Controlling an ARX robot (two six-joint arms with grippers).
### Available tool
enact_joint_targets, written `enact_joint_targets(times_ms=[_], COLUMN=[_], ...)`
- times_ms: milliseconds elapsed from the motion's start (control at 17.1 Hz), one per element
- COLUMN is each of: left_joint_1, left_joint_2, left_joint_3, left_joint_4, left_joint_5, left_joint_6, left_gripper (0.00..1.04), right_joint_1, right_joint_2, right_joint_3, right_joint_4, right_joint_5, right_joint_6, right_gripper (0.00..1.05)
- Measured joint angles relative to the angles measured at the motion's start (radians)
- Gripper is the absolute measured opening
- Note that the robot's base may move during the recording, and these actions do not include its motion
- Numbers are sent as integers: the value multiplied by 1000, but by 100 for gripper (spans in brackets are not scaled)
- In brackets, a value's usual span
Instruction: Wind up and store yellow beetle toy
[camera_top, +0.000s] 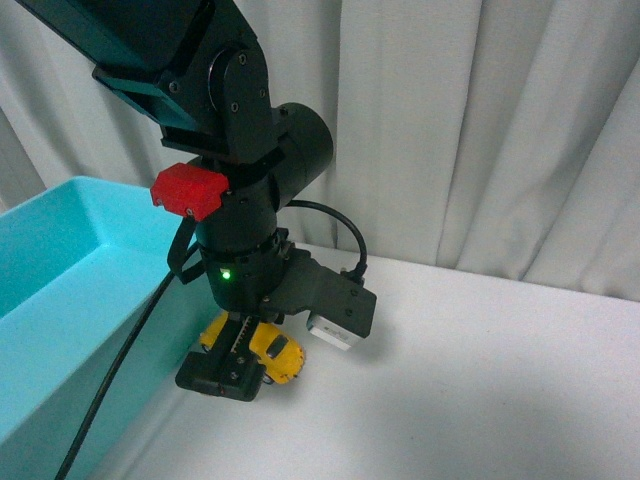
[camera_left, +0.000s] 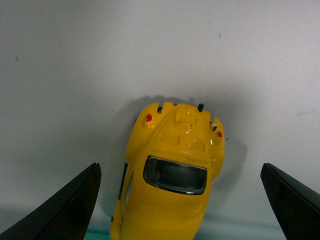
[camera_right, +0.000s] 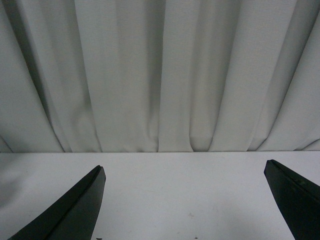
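Toy first: the yellow beetle toy (camera_top: 272, 356) stands on its wheels on the white bench (camera_top: 480, 390), just beside the outer wall of the teal bin (camera_top: 60, 250), not in it. The left gripper (camera_top: 243, 366) hangs directly over it, pointing down. In the left wrist view the car (camera_left: 172, 175) sits btw. the two dark fingers (camera_left: 70, 205). They are spread wide, one on each side, w/ a clear gap to the yellow body, so nothing is gripped. The end w/ the red lights points away from the wrist camera.

The right gripper (camera_right: 184, 165) is also spread open and holds nothing. It faces bare bench and the pale curtain (camera_right: 160, 75), and no toy is in that view.

Step in hand, I judge, is the approach for the first grasp. Winding is not begun and storing is not done.

Next move probably needs the L fingers to come lower and close on the car's sides, approx. at the doors and centred, because the glossy round shell can slip. The wheels should remain on the bench so that dragging it can wind the spring. Afterwards lift it over the bin wall.
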Motion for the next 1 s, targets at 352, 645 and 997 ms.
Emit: enact_joint_targets(times_ms=[352, 645, 997], left_joint_1=[4, 0, -100], left_joint_2=[19, 14, -56], left_joint_3=[0, 0, 5], left_joint_4=[23, 25, -65], left_joint_5=[-22, -10, 175], left_joint_6=[-232, -129, 363], left_gripper=[83, 43, 42], right_joint_1=[0, 0, 0], right_joint_2=[0, 0, 0], right_joint_3=[0, 0, 0], right_joint_4=[0, 0, 0], right_joint_5=[0, 0, 0], right_joint_6=[0, 0, 0], right_gripper=[98, 98, 98])
